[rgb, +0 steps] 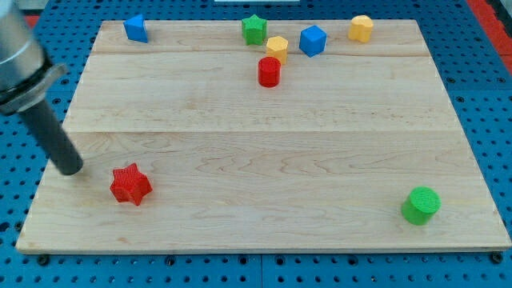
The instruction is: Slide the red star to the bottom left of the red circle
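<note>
Arm, end section: a grey metallic cylindrical housing with a soft sheen, cut off by the frame's edge. Below it, a straight rod, matte black, round in section, plain, no markings visible. My tip [70, 170]: blunt, rounded end, the same black.

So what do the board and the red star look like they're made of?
The board looks like pale wood planks with a matte finish: grain lines and plank seams show. The red star looks like moulded or printed plastic, opaque with a uniform colour and soft sheen; I can't tell which. My tip sits just to its left.
</note>
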### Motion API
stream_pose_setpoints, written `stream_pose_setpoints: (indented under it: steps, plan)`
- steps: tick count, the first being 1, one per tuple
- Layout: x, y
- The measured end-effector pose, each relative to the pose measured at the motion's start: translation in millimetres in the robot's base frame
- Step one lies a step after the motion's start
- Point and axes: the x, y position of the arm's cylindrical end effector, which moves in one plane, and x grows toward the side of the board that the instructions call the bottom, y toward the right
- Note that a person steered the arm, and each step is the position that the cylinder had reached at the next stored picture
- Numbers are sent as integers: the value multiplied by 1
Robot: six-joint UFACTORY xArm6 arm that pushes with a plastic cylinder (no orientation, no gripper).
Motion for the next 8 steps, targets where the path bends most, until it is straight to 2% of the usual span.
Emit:
stream_pose_setpoints:
  steps: [1, 2, 4, 5, 6, 7, 8]
  plan:
    - [37, 44]
    - [38, 128]
    - [-14, 143]
    - [-70, 147]
    - [-84, 155]
    - [-87, 207]
    - [-49, 202]
